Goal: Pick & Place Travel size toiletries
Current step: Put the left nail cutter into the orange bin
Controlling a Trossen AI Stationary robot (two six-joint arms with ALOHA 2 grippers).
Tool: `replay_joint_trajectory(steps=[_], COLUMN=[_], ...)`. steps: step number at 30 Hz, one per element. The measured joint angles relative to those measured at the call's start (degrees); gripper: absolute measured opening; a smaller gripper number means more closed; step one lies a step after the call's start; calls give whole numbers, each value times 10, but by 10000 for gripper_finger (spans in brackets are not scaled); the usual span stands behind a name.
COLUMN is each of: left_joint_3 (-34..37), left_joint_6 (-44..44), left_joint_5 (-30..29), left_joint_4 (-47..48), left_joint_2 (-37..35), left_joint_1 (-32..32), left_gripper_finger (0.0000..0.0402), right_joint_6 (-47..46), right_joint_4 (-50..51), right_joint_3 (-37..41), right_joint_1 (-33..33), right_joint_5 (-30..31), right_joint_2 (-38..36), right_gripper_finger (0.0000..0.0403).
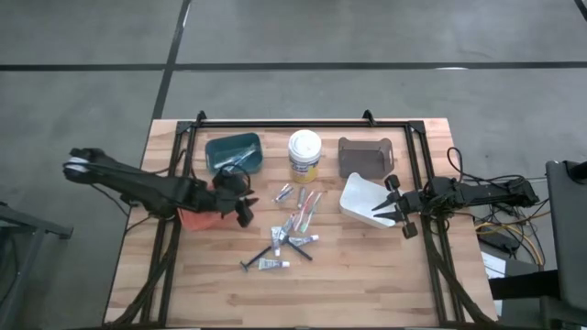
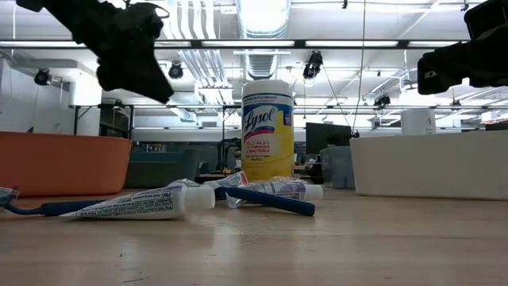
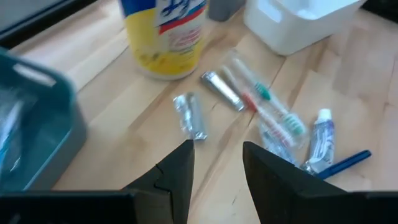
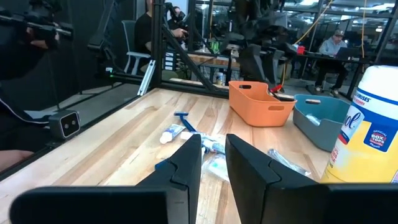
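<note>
The large white tub with the yellow label (image 1: 304, 155) is taken as the landmark; it stands upright near the far middle of the light wooden table (image 1: 183, 284). A teal rectangular plastic bin (image 1: 235, 152) is seen to its left, with some small items inside, and a grey-brown rectangular bin (image 1: 365, 156) to its right. A white bin (image 1: 365, 200) is set nearer than the tub and to its right, and an orange bin (image 1: 195, 219) nearer and to its left.

The travel size toiletries (image 1: 292, 225) are scattered on the table just in front of the tub: small silver and white squeeze tubes (image 3: 189, 115), clear-wrapped pastel toothbrushes (image 3: 273, 106) and slim blue-handled razors (image 2: 266, 199), some touching or overlapping. One white tube (image 1: 273, 264) and a razor are lain farthest from the tub, toward the near edge.

The left gripper (image 1: 241, 203) is held above the table, in front of the tub and to its left, over the orange bin's edge, beside the pile. Its two dark fingers (image 3: 177, 177) are parted with a clear gap, and nothing is gripped between them.

The right gripper (image 1: 393, 203) is held in front of the tub and to its right, at the white bin's outer side. Its fingers (image 4: 186, 163) are spread a little apart, and nothing is held.
</note>
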State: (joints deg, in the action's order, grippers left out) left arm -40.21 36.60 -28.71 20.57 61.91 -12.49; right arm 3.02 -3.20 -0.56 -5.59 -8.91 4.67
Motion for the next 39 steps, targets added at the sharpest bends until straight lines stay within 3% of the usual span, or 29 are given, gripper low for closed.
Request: replay_joint_trajectory(steps=[10, 25, 39], left_joint_3=[-11, -101, -139], left_joint_6=[-39, -87, -112], left_joint_5=[1, 7, 1], left_joint_4=[-85, -86, -93], left_joint_2=[106, 249, 291], left_joint_1=[18, 72, 84], left_gripper_finger=[142, 142, 146], right_joint_6=[0, 0, 0], right_joint_4=[0, 0, 0], right_joint_3=[0, 0, 0], right_joint_1=[0, 0, 0], right_joint_5=[0, 0, 0], right_joint_2=[0, 0, 0], right_gripper_finger=[84, 68, 84])
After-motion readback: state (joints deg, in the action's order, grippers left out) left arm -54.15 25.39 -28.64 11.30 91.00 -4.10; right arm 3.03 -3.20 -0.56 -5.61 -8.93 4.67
